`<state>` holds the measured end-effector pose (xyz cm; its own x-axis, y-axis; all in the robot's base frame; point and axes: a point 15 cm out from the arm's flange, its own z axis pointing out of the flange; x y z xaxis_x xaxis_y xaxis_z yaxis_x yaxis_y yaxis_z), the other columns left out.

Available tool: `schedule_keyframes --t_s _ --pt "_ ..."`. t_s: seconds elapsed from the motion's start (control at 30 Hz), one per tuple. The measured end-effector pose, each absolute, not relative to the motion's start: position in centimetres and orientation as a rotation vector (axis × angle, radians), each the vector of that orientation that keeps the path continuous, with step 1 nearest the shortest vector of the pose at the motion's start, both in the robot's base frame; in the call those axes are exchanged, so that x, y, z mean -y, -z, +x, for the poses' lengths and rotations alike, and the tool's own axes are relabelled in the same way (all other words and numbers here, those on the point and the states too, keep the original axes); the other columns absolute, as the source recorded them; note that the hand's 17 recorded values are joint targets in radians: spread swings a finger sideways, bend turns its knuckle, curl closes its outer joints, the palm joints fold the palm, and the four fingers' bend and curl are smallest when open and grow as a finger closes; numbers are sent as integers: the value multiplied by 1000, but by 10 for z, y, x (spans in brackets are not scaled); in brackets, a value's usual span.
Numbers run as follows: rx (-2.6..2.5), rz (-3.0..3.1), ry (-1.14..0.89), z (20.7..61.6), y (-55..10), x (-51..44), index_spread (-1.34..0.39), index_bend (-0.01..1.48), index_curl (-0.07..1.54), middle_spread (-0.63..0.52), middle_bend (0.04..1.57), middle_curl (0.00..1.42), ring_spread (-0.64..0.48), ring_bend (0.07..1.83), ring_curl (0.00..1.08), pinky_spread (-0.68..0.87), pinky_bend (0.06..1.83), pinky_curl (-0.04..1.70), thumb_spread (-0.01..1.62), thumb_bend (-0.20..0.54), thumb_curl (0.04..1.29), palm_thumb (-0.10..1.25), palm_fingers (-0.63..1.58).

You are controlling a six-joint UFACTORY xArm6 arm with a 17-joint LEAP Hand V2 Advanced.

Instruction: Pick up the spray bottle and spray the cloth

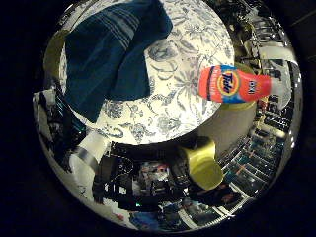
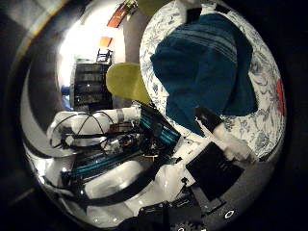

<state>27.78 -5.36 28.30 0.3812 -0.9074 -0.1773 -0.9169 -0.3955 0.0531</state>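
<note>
**Bottle stands untouched beside the cloth**

Below the palm spreads a round tabletop (image 1: 187, 106) with a blue floral cover. On it lies a crumpled dark blue cloth (image 1: 111, 57), and well apart from that, near the tabletop's edge, an orange spray bottle (image 1: 234, 85) standing upright. Beyond the edge stand yellow-green chairs (image 1: 205, 163). The hand (image 2: 226, 144) holds nothing; its white and black fingers (image 2: 233, 147) reach out straight over the cloth's edge.

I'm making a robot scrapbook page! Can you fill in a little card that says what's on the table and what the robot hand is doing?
Table: round, floral tablecloth
Cloth: dark blue cloth, rumpled, lying on the table
Bottle: orange bottle, standing upright near the table's edge, apart from the cloth
Hand: right hand above the table, holding nothing
Nearby: yellow-green chair beside the table
</note>
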Motion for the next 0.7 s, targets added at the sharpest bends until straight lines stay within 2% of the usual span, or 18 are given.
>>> schedule_keyframes --t_s 0.27,0.7 --pt "-1735 -2521 -284 266 -290 61 -479 190 365 -2 195 326 202 185 175 411 522 46 897 -27 457 916 232" --pt "-1989 -2193 -240 208 -308 150 -411 165 319 -5 206 340 182 222 220 385 578 32 943 -30 426 829 295"
